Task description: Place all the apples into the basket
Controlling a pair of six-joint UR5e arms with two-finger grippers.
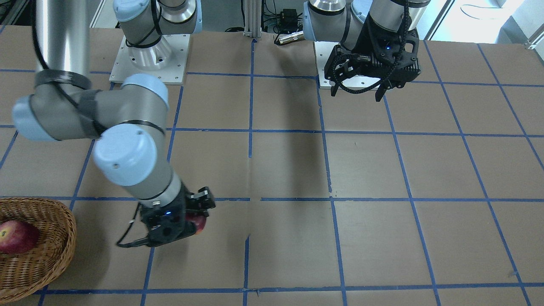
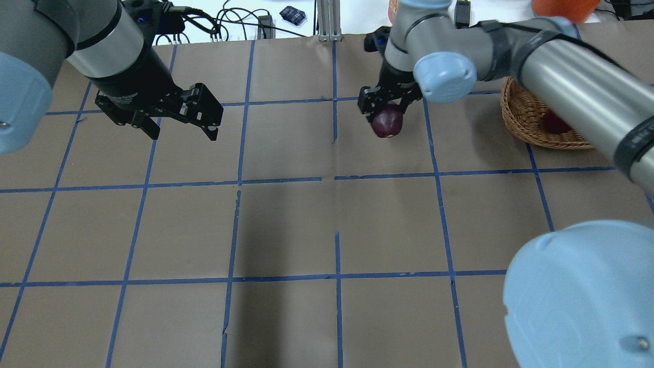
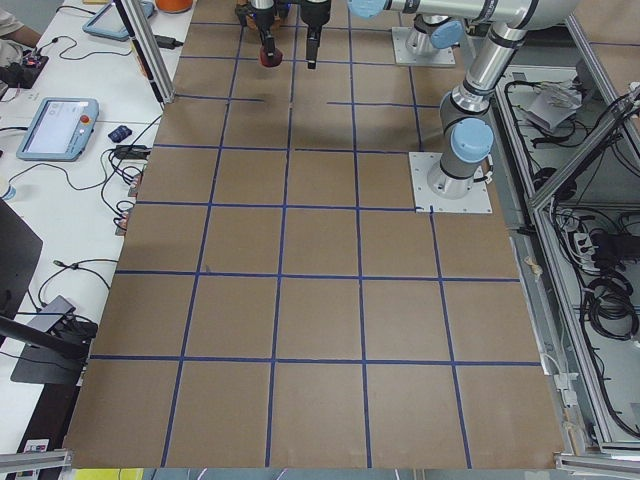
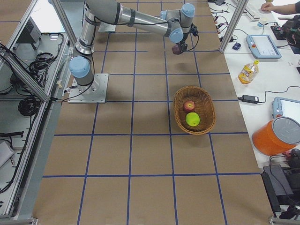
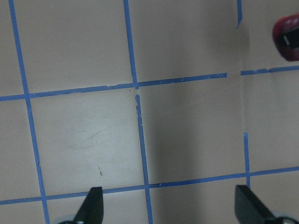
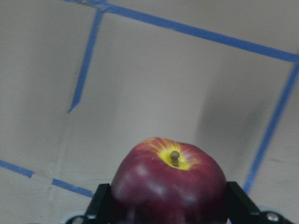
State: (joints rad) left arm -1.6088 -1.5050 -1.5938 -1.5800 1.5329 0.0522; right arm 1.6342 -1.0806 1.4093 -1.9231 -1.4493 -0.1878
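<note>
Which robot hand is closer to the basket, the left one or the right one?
The right gripper. It holds the dark apple above the table, a short way from the basket. The left gripper hangs open far off, over the table's other side.

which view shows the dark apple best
Right wrist-mounted: the dark apple is close and large, stem and yellow spot clear, held by the right gripper. Overhead shows it small but whole. Front-facing mostly hides it behind the gripper. Both side views show a tiny speck. Left wrist clips it at the edge.
</note>
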